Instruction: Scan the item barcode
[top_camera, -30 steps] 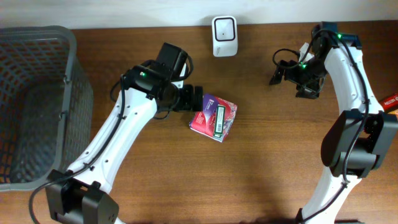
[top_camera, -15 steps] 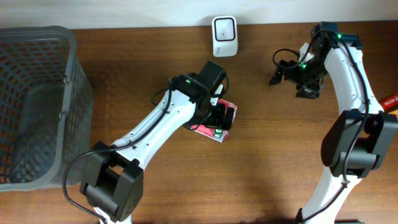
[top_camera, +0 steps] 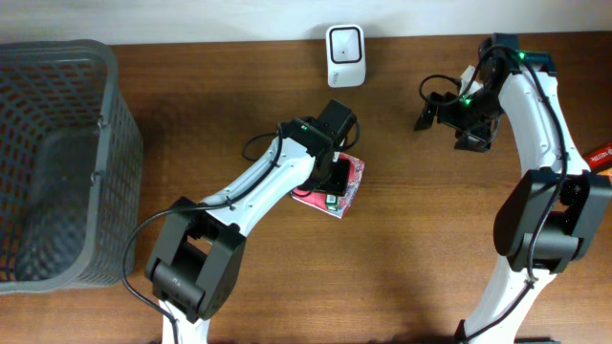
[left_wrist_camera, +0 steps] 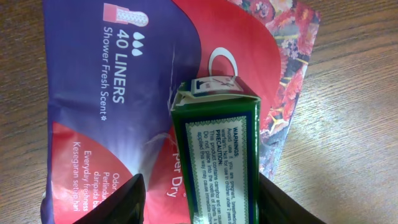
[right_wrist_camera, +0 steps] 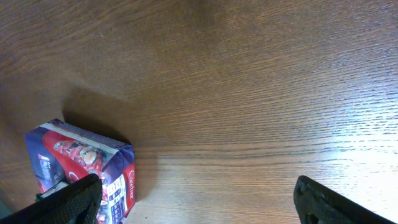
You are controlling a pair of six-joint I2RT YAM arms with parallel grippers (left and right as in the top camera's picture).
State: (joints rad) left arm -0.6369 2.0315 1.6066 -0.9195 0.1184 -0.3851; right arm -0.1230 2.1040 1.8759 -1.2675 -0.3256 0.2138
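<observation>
A narrow green box point(left_wrist_camera: 217, 155) lies on top of a purple and red liners pack point(left_wrist_camera: 118, 93) on the wooden table. My left gripper point(left_wrist_camera: 204, 205) hangs straight over them, its jaws straddling the box. The right finger point(left_wrist_camera: 283, 205) sits against the box's side, and a gap remains at the left finger point(left_wrist_camera: 124, 202). From overhead, this gripper point(top_camera: 337, 177) hides most of the box on the pack point(top_camera: 354, 172). The white scanner point(top_camera: 344, 43) stands at the table's far edge. My right gripper point(top_camera: 447, 127) hovers wide open and holds nothing.
A grey mesh basket point(top_camera: 122, 143) fills the left side of the table. A red object point(top_camera: 601, 155) pokes in at the right edge. In the right wrist view, a red and purple pack point(right_wrist_camera: 81, 165) shows at lower left, beside bare wood.
My left arm swung right, from beside the pack to directly over it. Its jaws have narrowed around the green box. The right arm has not moved.
</observation>
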